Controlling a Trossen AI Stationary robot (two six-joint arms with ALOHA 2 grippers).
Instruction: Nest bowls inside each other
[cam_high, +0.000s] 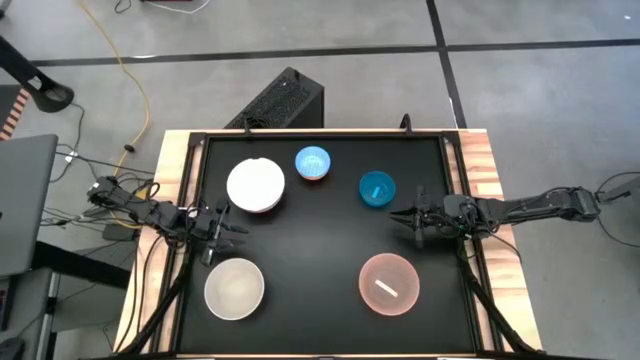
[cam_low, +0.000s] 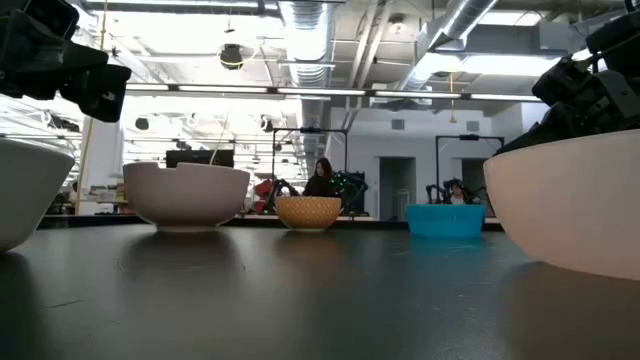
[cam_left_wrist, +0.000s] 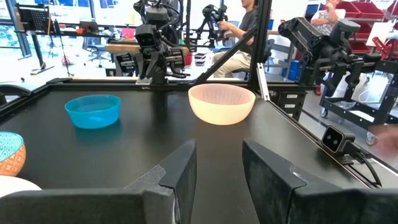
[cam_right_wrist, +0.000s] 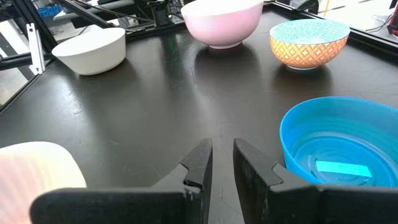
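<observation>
Five bowls stand apart, upright on their bases, on the black table top. The white bowl with a pink outside (cam_high: 255, 185) and the small patterned light-blue bowl (cam_high: 313, 163) are at the far side. The teal bowl (cam_high: 377, 188) is right of them. The cream bowl (cam_high: 234, 288) is near left and the pink bowl (cam_high: 388, 283) near right. My left gripper (cam_high: 225, 222) hovers open between the white and cream bowls. My right gripper (cam_high: 400, 218) hovers beside the teal bowl (cam_right_wrist: 339, 149), its fingers a narrow gap apart with nothing between them.
A raised black frame (cam_high: 320, 135) and wooden side strips (cam_high: 485, 170) border the table. The middle of the table top (cam_high: 310, 240) between the bowls is bare. The right arm (cam_left_wrist: 152, 50) stands across the table in the left wrist view, and people sit in the room beyond.
</observation>
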